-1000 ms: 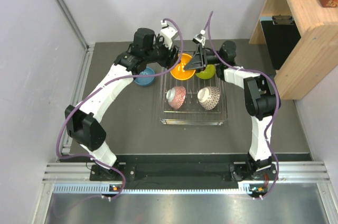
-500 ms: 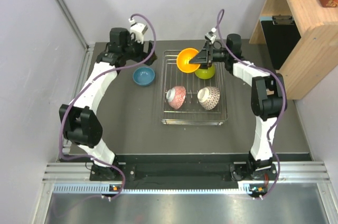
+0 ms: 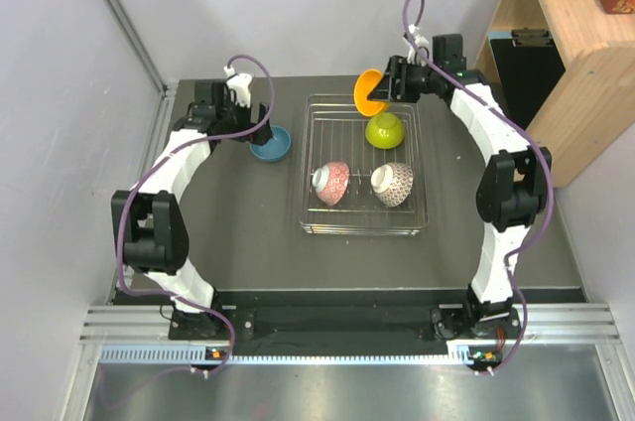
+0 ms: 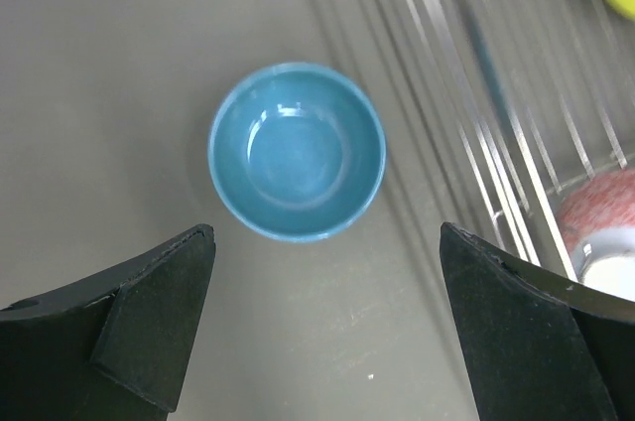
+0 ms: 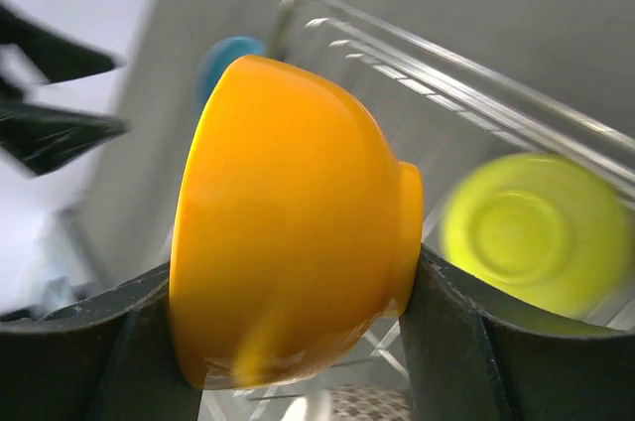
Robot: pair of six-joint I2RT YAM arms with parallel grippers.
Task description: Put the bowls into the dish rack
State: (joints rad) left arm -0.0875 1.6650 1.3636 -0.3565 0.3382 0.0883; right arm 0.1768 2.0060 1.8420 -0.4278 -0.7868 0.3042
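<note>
- left fingers (image 4: 149, 322), how did they stand?
- spread wide, gripping nothing. they hovered over the blue bowl (image 4: 297, 151), which sat upright on the desk (image 4: 119, 64) and showed between them, untouched.
- where was that bowl against the dish rack (image 3: 363, 231)?
- just beside its left wall, toward the far end, with a thin strip of desk between the two.
- and the right fingers (image 5: 466, 342)?
- clamped on the orange bowl (image 5: 288, 212). one finger pressed at the mouth side and the other at the foot. the bowl hung tipped on its side in the air over the rack's far edge, with its mouth turned left in the overhead view.
- was it touching the wire?
- i could not tell.
- what lay in the rack?
- three bowls. the lime-yellow bowl (image 3: 384, 130) was in the far part, right of middle, its foot turned toward the right wrist camera. in the near part the pinkish-red patterned bowl (image 3: 332, 183) and the brownish-grey patterned bowl (image 3: 393, 184) lay on their sides next to each other. the red one was on the left, and both mouths faced right.
- anything else?
- a wooden shelf (image 3: 585, 54) stood off the desk's right side.
</note>
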